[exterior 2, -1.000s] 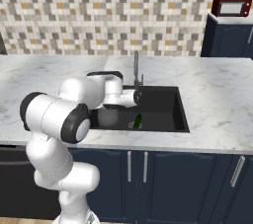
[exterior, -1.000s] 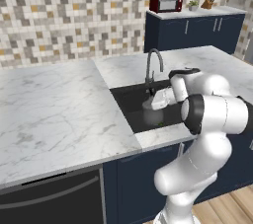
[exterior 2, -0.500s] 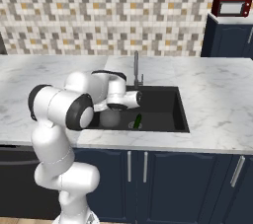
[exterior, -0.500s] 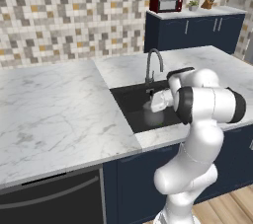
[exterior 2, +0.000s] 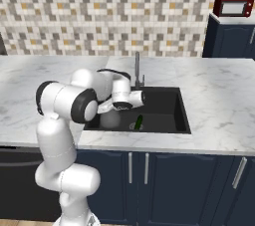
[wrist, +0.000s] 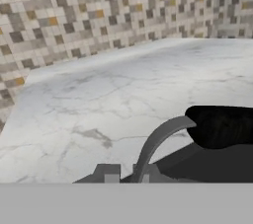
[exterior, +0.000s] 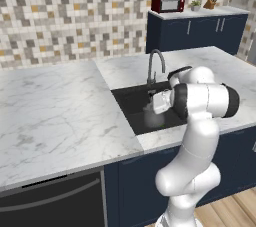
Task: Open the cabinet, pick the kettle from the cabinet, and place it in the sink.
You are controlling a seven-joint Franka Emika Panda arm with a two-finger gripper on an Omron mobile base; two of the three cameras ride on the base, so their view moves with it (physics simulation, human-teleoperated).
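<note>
Since a second ago your arm has folded tighter, elbow swung right, with the kettle (exterior 2: 110, 119) low at the sink's (exterior 2: 183, 120) left end. Your gripper (exterior 2: 135, 98) is over the basin; its opening cannot be told. Right of the kettle lies a green item (exterior 2: 139, 122), the tap (exterior: 155, 65) stands behind, and bare marble counter (exterior: 50, 106) spreads left.
</note>
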